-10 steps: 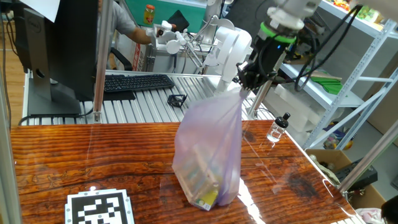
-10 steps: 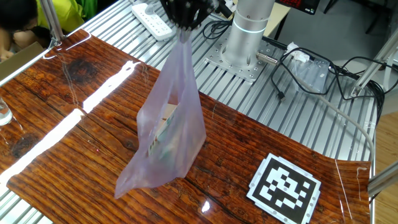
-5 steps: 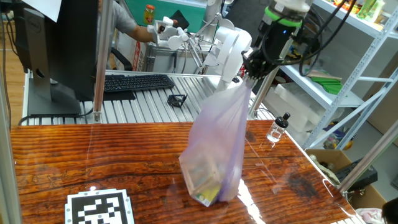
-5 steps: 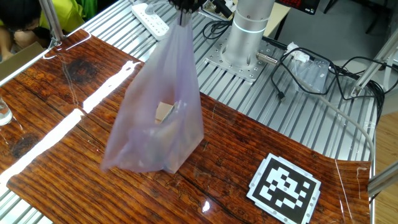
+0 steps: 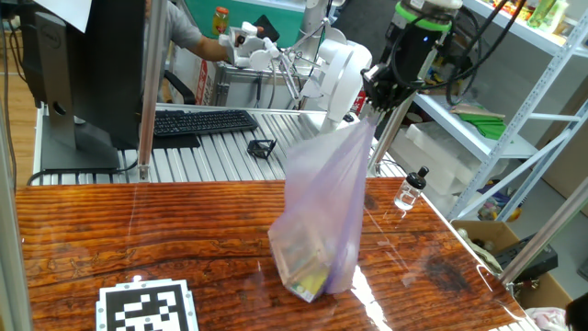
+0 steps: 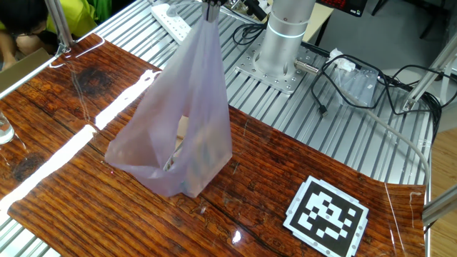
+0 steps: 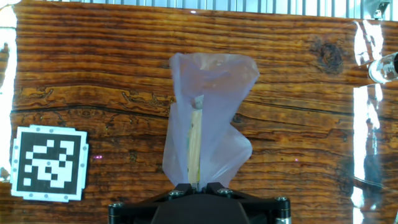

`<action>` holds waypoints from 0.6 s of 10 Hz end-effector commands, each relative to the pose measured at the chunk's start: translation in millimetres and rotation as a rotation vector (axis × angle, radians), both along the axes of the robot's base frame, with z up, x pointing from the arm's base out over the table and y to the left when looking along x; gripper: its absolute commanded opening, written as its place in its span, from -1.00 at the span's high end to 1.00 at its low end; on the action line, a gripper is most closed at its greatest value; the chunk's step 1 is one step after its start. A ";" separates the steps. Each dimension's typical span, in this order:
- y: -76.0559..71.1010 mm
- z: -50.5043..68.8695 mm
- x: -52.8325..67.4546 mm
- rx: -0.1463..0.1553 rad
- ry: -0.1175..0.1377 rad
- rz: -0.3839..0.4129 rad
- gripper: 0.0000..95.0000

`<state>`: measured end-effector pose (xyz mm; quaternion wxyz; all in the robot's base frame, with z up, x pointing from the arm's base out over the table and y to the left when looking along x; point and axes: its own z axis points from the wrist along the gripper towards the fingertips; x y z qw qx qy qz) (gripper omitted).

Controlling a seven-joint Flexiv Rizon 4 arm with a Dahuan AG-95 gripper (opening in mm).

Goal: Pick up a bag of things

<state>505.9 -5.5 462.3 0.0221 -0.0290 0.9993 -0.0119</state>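
Note:
The bag of things (image 5: 323, 216) is a translucent pale lilac plastic bag with yellow, green and white packets low inside. It hangs from its gathered top, its bottom at or just above the wooden table (image 5: 138, 239). It also shows in the other fixed view (image 6: 182, 135) and in the hand view (image 7: 208, 124). My gripper (image 5: 375, 103) is shut on the bag's gathered top, high above the table. In the other fixed view only its tip (image 6: 212, 10) shows at the top edge. In the hand view the gripper (image 7: 198, 185) pinches the bag's neck at the bottom edge.
A black-and-white marker tag (image 5: 149, 308) lies on the table, also seen in the other fixed view (image 6: 326, 214) and the hand view (image 7: 46, 163). A small clear bottle (image 5: 411, 189) stands at the table's right edge. A keyboard (image 5: 197, 121), monitor, the arm's base (image 6: 282, 39) and cables lie beyond.
The gripper has risen and shifted slightly right with the bag. The bag has swung and spread out, its bottom lifting off or barely touching the table.

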 end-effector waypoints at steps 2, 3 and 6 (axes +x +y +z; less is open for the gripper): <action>-1.2 13.4 -2.9 0.000 0.006 0.000 1.00; -1.5 18.8 -4.3 -0.004 0.009 0.000 1.00; -2.9 35.6 -6.2 -0.016 0.021 0.006 1.00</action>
